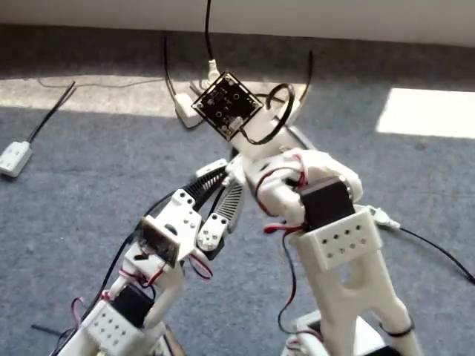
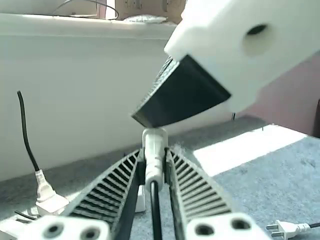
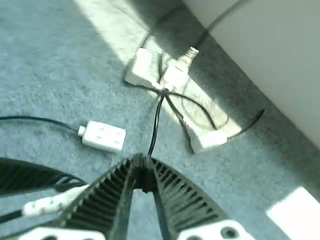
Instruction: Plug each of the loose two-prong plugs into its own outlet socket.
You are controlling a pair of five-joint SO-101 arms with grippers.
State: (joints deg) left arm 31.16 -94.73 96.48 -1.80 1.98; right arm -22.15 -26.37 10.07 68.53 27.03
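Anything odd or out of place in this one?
Yes. The left claw, shut on a white plug, sits crowded close under the right arm, away from any socket. A second plug lies loose on the carpet.

Floor: a grey-blue carpet [image 1: 82, 200], fuzzy, lying under everything.
Wall: a white wall [image 1: 334, 18] runs along the far edge of the carpet.
Sun: a bright patch of sunlight [image 1: 427, 113] lies on the carpet, close to the wall.
Ledge: a flat white ledge [image 2: 75, 20] tops the wall.
Side: a dull pink surface [image 2: 295, 95] stands beside the white wall.
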